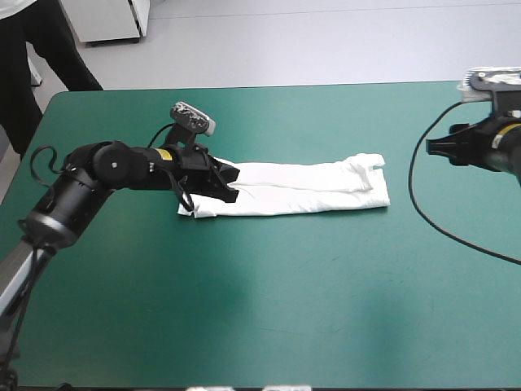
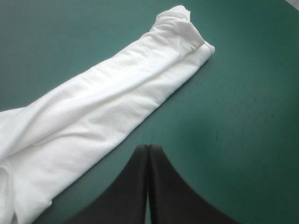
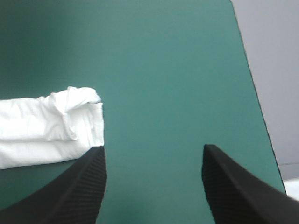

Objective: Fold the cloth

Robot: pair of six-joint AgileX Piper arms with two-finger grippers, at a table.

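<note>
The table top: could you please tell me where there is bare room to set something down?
Bare teal-green cover runs between the T-shirt and the near edge, also between it and the far edge. Crowded: the T-shirt's left end, by the left pincer.

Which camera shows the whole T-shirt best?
The high view: the T-shirt lies there as one long folded strip, all in sight but for a corner behind the left gripper. The left wrist view cuts off the end beside that gripper; the right wrist view shows just the end toward the right arm.
</note>
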